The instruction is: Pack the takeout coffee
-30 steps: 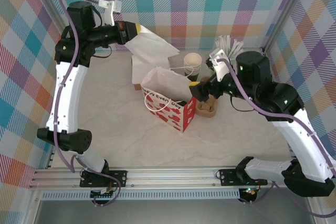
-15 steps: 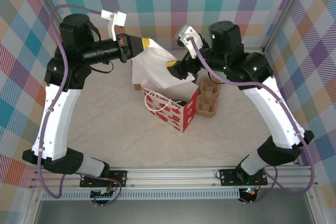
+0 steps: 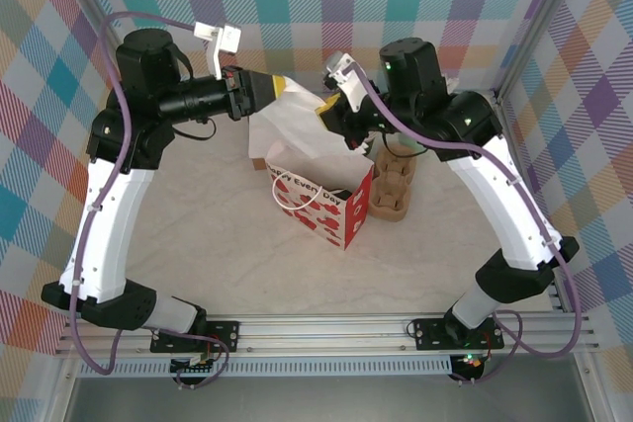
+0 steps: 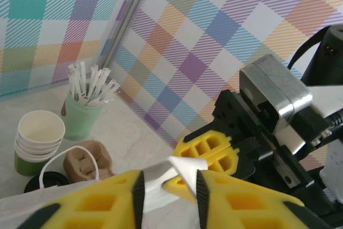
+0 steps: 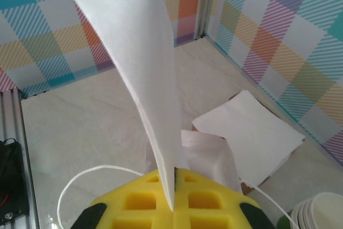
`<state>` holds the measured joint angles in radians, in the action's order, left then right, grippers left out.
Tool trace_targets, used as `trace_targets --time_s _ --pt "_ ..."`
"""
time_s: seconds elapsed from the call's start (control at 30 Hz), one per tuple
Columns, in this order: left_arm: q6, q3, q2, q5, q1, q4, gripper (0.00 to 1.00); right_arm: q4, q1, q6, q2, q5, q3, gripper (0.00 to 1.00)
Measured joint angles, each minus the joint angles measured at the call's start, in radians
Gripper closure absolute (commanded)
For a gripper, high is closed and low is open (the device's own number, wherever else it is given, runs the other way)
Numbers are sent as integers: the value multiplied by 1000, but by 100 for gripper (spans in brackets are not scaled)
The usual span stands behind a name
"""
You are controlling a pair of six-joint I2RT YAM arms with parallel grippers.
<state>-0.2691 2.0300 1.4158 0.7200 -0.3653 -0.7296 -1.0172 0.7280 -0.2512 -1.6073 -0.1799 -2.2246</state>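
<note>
Noted tissue sheet [image 5: 144,52] pinched between right gripper [image 5: 174,186] jaws, held above gift bag [image 3: 321,212], probably to go in or over it. Found left gripper [image 4: 169,183] jaws slightly spread around a corner.

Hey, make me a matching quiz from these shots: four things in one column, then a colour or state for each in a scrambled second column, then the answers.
Things:
A. right gripper
B. gift bag
C. cup stack
D. stick holder

Colours or states:
1. pale mint
2. shut on the tissue paper
3. red and white
4. lidless, green outside

Pairs: A-2, B-3, C-4, D-1
</note>
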Motion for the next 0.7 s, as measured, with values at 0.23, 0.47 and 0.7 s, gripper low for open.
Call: trace_targets --time_s 0.23,0.47,0.7 --pt "32 -163 -163 -106 0 -7 39 -96 0 -26 53 83 -1 100" --pt "39 -417 -413 -244 0 -9 36 -161 0 -42 54 96 29 100" --pt "38 -583 -555 -350 0 -60 35 -243 0 -50 -36 130 34 100"
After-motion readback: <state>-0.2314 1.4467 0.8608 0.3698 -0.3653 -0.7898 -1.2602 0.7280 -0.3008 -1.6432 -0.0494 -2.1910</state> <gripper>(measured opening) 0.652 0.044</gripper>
